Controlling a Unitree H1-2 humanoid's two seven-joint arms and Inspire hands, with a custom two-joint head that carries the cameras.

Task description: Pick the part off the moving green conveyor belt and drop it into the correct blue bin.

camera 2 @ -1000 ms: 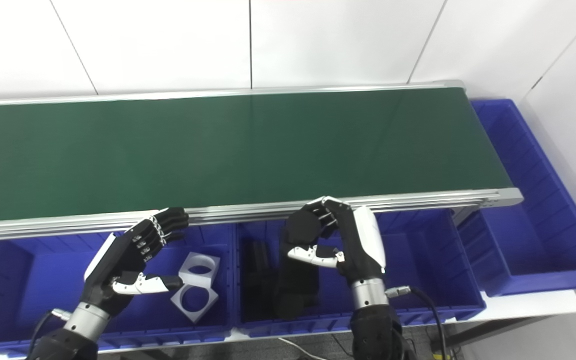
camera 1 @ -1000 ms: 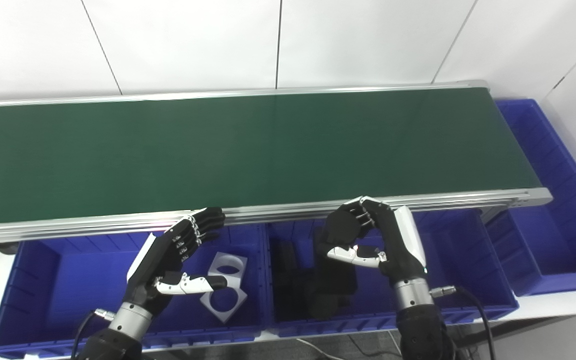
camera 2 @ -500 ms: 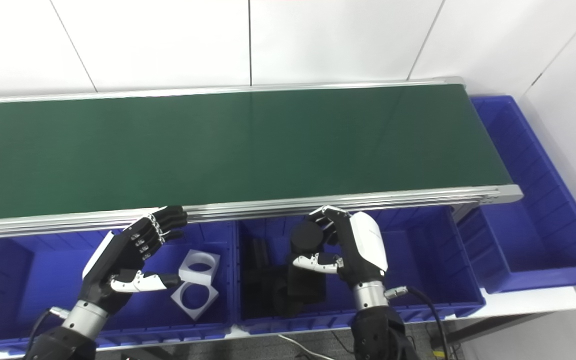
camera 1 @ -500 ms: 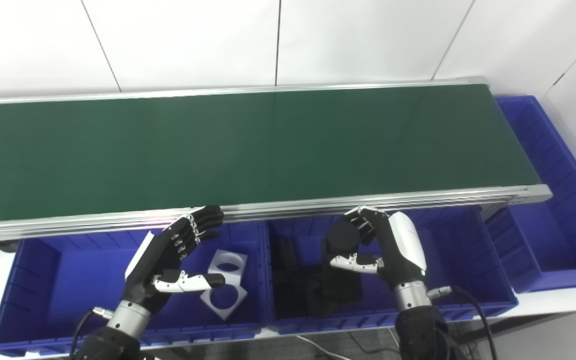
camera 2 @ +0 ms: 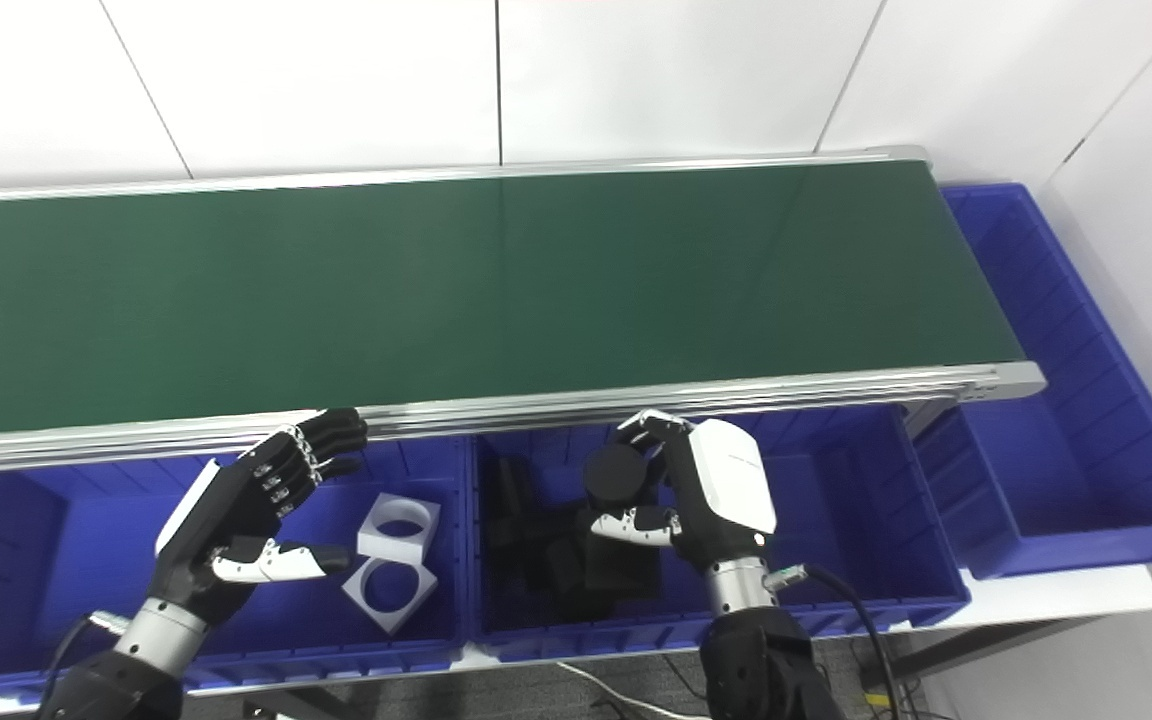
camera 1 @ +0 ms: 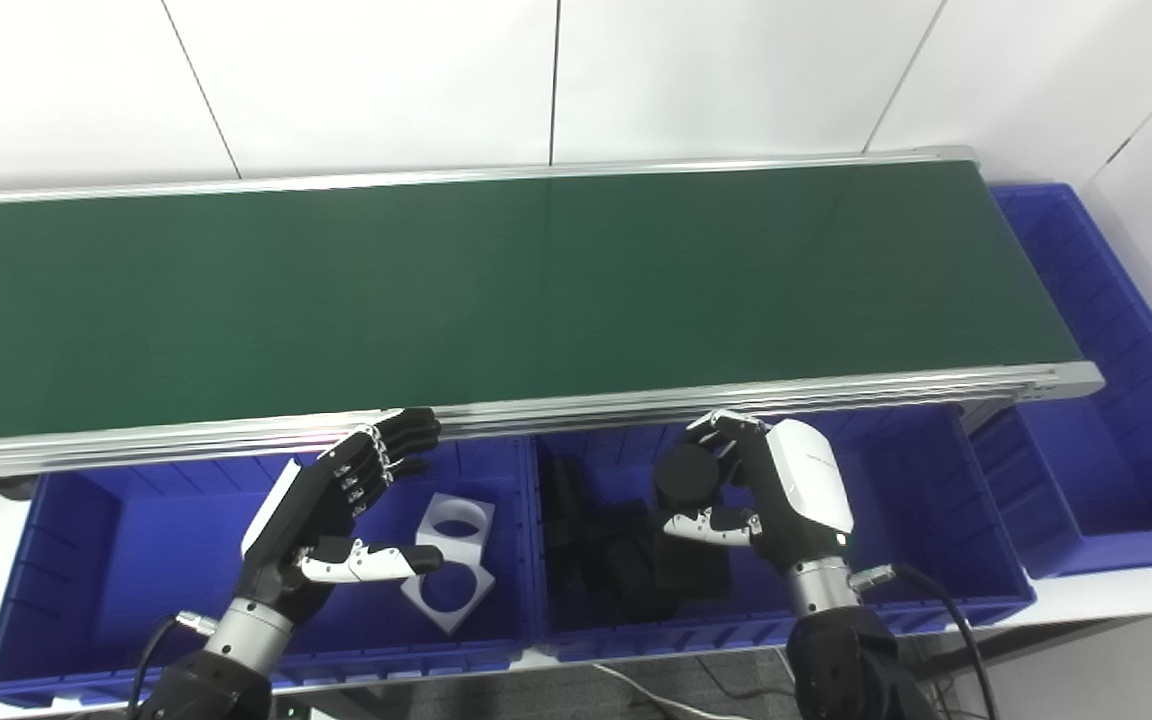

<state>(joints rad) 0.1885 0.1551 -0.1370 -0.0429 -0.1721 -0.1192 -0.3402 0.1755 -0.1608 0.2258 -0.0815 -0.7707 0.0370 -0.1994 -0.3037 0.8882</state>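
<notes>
Right hand (camera 1: 771, 490) grips black part (camera 1: 684, 475) in both views.

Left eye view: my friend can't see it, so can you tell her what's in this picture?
The robot's right hand holds a round black part over the middle blue bin, which has other black parts in it. Its left hand is open above the left blue bin, beside two white parts. The long green conveyor belt behind has nothing on it.

conveyor belt (camera 1: 496, 290): dark green, silver rails | bins (camera 1: 66, 560): blue | left-bin parts (camera 1: 451, 560): white | middle-bin parts (camera 1: 626, 560): black | right hand (camera 1: 766, 490): black, white back, holds black part (camera 1: 684, 475) | left hand (camera 1: 331, 510): black, white thumb | wall (camera 1: 386, 80): white
</notes>
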